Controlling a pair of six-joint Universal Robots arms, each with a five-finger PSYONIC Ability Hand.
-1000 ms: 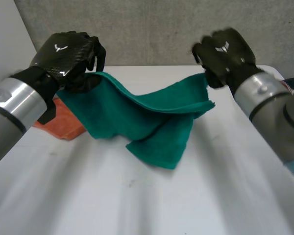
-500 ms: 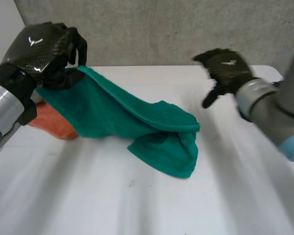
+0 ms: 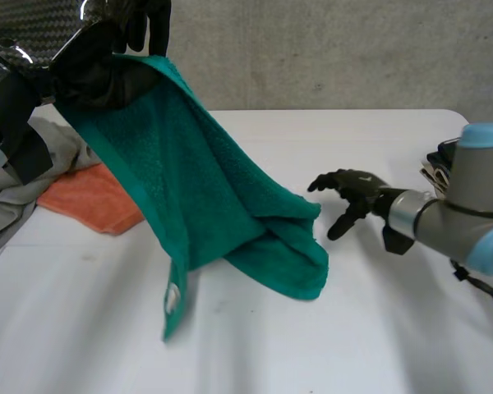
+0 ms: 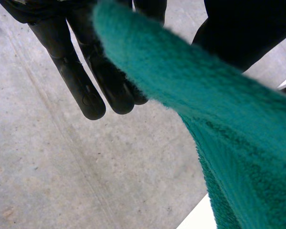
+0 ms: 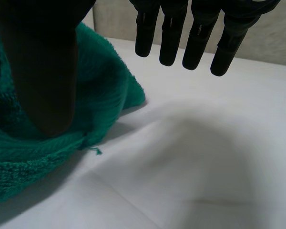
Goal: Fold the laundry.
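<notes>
Green towel [image 3: 205,197] is up in the air at its 10 o'clock end, pinched along that top edge between the fingers and thumb of the left robot hand [image 3: 99,57]. From there it slopes down to a bunched heap at the middle of the white table [image 3: 353,328], and one corner with a small white tag [image 3: 172,297] dangles toward 6 o'clock. At 3 o'clock of the heap, just beside it, the right robot hand [image 3: 353,193] sits low over the table with fingers spread and loose, holding nothing. At 9 o'clock lies an orange cloth [image 3: 94,201], with a grey cloth [image 3: 25,180] touching it at the table's edge. A rough grey wall [image 3: 329,49] runs behind the table at 12 o'clock.
</notes>
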